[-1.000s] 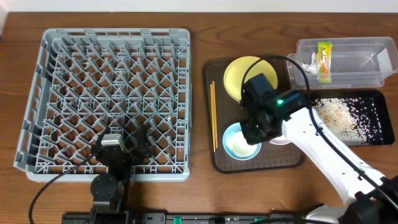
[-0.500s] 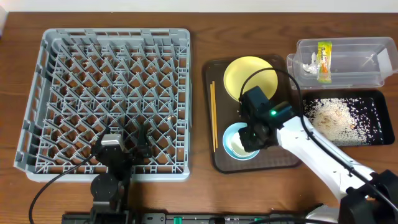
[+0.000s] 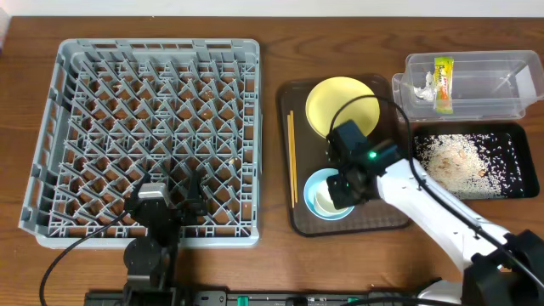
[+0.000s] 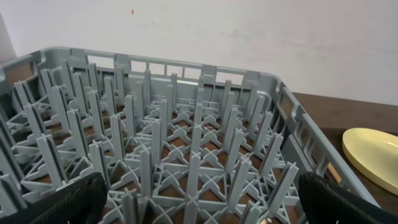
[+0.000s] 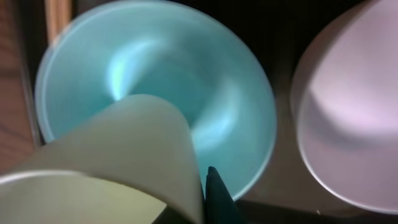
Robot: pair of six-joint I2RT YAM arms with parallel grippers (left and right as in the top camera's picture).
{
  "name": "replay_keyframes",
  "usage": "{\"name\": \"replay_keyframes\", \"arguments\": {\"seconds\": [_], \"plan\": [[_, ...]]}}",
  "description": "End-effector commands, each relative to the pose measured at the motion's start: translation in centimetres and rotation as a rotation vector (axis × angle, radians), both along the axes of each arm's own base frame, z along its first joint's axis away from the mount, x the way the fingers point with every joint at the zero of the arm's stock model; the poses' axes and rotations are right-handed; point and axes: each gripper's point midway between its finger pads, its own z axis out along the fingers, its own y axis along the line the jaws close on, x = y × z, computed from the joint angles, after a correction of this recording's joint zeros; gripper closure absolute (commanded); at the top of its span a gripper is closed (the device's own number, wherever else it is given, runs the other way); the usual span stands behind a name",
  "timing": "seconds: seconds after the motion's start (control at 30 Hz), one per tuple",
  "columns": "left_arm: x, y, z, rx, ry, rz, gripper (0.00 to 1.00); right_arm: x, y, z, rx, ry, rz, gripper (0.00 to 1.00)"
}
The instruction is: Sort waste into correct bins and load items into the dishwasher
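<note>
Right fingers [image 5: 214, 193] look pinched on the thin rim of the small white cup [image 5: 112, 155], inside the light blue bowl [image 5: 205, 93]. Probably light, stiff and slick, so the rim's the spot. Left fingers [image 4: 68, 199] spread wide.

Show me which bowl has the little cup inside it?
The light blue bowl. The small white cup sits in it, filling its near side. The white bowl right beside it shows no cup.
</note>
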Motion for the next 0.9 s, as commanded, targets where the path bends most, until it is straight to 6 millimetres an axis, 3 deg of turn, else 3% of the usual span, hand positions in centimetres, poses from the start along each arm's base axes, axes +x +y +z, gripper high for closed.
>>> {"name": "replay_keyframes", "arguments": {"seconds": [0.0, 0.13, 0.37, 0.57, 0.73, 0.87], "plan": [[-0.1, 0.7, -1.9, 0.02, 0.059, 0.036, 0.02, 2.2, 1.4, 4.2, 0.039, -0.068, -0.006, 0.99], [-0.1, 0.7, -1.9, 0.02, 0.059, 0.036, 0.02, 3.0, 1.1, 9.0, 0.015, -0.108, -0.011, 0.99], [-0.1, 0.7, -1.9, 0.02, 0.059, 0.036, 0.02, 3.6, 1.1, 13.8, 0.039, -0.194, 0.036, 0.98], [-0.1, 0.7, -1.9, 0.02, 0.059, 0.036, 0.02, 2.4, 2.7, 18.4, 0.216, -0.33, 0.16, 0.99], [-0.1, 0.7, -1.9, 0.02, 0.059, 0.036, 0.02, 0.9, 1.7, 22.5, 0.308, -0.459, 0.207, 0.99], [-0.1, 0.7, -1.9, 0.02, 0.059, 0.036, 0.02, -0.2, 1.3, 23.7, 0.395, -0.5, 0.255, 0.99]]}}
